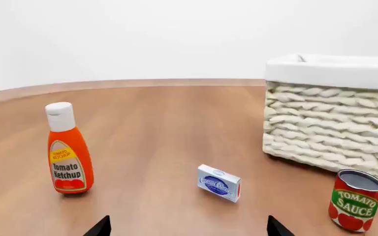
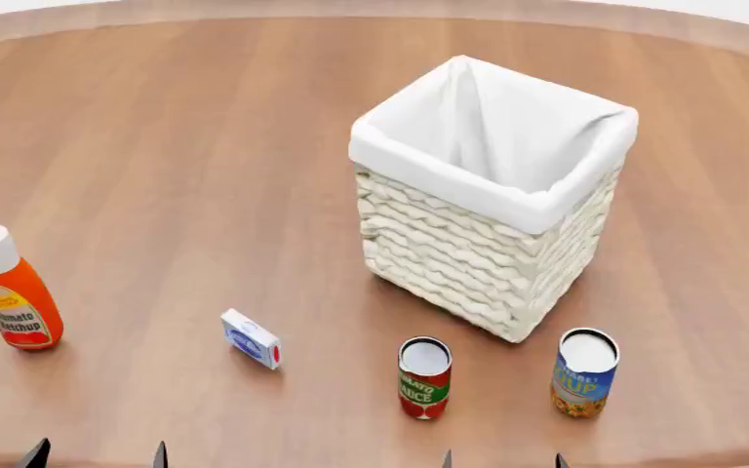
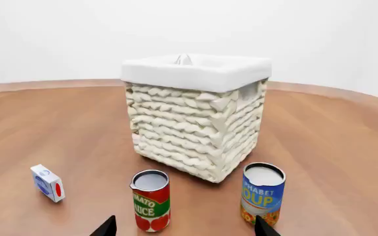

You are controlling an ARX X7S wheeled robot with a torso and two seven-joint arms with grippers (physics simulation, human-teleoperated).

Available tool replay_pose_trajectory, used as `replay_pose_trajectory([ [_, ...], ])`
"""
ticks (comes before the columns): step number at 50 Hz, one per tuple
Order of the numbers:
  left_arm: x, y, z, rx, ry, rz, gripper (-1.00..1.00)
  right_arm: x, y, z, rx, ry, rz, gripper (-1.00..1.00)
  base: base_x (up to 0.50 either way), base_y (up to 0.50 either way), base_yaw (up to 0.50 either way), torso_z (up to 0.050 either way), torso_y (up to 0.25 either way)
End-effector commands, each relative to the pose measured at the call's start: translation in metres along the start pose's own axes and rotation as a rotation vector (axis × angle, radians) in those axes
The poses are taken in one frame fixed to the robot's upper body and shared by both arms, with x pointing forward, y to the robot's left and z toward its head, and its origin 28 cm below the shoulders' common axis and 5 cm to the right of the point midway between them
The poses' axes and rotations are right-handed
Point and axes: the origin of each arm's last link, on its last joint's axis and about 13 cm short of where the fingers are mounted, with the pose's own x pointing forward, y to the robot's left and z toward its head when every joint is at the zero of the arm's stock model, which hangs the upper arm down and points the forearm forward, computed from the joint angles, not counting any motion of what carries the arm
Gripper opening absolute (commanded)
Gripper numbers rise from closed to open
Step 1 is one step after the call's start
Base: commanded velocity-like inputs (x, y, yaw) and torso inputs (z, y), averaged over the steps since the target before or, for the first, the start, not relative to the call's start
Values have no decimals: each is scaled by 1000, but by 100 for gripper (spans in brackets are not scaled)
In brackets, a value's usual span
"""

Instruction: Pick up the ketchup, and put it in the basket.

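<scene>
The ketchup [image 2: 16, 295] is a small orange-red bottle with a white cap, standing upright at the table's near left; it also shows in the left wrist view [image 1: 69, 149]. The basket [image 2: 494, 195], cream wicker with a white liner, stands mid-table; it shows in the left wrist view [image 1: 330, 118] and the right wrist view [image 3: 196, 115]. My left gripper [image 2: 97, 456] is open and empty at the near edge, short of the bottle; only its tips show [image 1: 187, 228]. My right gripper [image 2: 501, 460] is open and empty, near the cans [image 3: 184, 227].
A small blue-white box [image 2: 251, 338] lies between bottle and basket. A red-green tomato sauce can [image 2: 424, 377] and a blue-orange soup can [image 2: 584, 372] stand in front of the basket. The round wooden table [image 2: 192, 146] curves away behind.
</scene>
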Motion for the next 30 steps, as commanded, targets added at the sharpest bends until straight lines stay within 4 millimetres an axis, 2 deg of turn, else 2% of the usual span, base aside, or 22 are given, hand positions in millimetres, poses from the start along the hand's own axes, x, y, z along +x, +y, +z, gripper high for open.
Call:
replay_pose_trajectory([
  [1,2,2,2,-6,1,-2,100,0,2,2,-4,-6,2,100,0,0,0,0,0],
  [9,5,4,1,1,11,-3,100,3,4,4,-7,-8,5,100,0,0,0,0,0],
  [15,1,4,8,-38,-12,-6,100,-2,5,11,-5,-32,16,100,0,0,0,0,0],
  [19,-2,4,17,-49,-31,-19,100,-5,3,18,-18,-51,13,100,0,0,0,0,0],
  [24,-4,8,39,-14,-72,-8,100,-6,-6,24,-4,-50,0,100,0,0,0,0,0],
  [30,-4,12,60,-24,-121,-3,100,-3,-16,54,-17,-142,-49,100,0,0,0,0,0],
])
